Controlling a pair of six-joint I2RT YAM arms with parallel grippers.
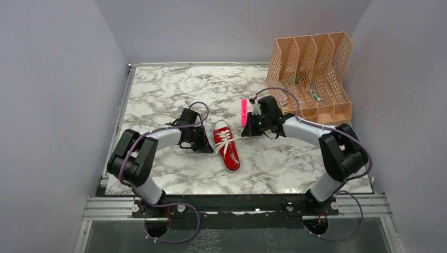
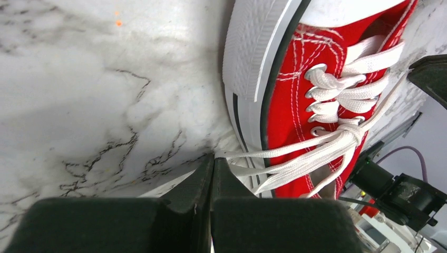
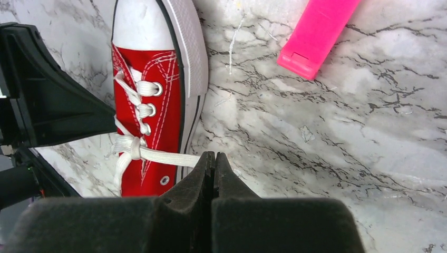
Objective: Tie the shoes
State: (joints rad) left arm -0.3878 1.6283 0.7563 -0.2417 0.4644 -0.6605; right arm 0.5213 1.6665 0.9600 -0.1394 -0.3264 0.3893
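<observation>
The red sneaker (image 1: 226,145) with white sole and toe cap lies mid-table, toe toward the far side. It also shows in the left wrist view (image 2: 287,105) and the right wrist view (image 3: 161,100). Its white laces meet in a knot (image 3: 134,147) over the tongue. My left gripper (image 1: 203,143) sits at the shoe's left side, shut (image 2: 213,156) on a lace strand (image 2: 295,150) stretched from the knot. My right gripper (image 1: 246,129) sits at the shoe's right side, shut (image 3: 213,154) on the other lace strand (image 3: 166,157), which runs taut across the sole edge.
A pink marker (image 1: 244,112) lies just beyond my right gripper, also in the right wrist view (image 3: 316,34). An orange slotted file organizer (image 1: 311,74) stands at the back right. Grey walls enclose the marble table (image 1: 174,95) on three sides.
</observation>
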